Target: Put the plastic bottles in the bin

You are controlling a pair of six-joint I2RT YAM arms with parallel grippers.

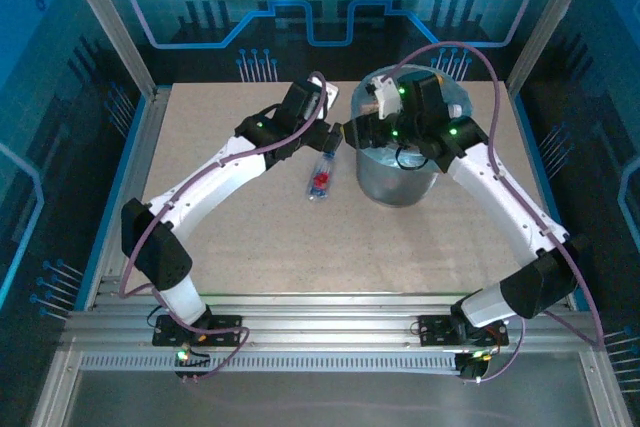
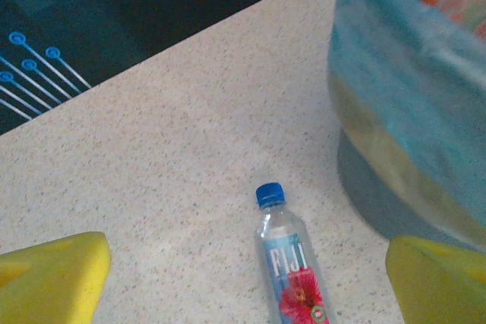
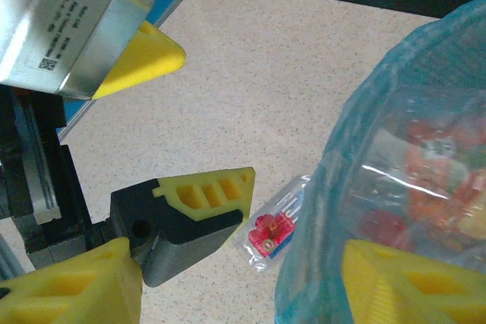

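My left end effector (image 2: 243, 278) hangs spread wide over the bottle (image 2: 292, 263) on the bench (image 2: 190, 149). The bin (image 2: 402, 127) at two o'clock sits close, so I could snag it descending.

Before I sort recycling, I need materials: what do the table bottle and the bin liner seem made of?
Bottle: likely clear glossy plastic; the table shows through it, with a blue cap. Bin liner: thin translucent blue plastic film, wrinkled, contents showing through.
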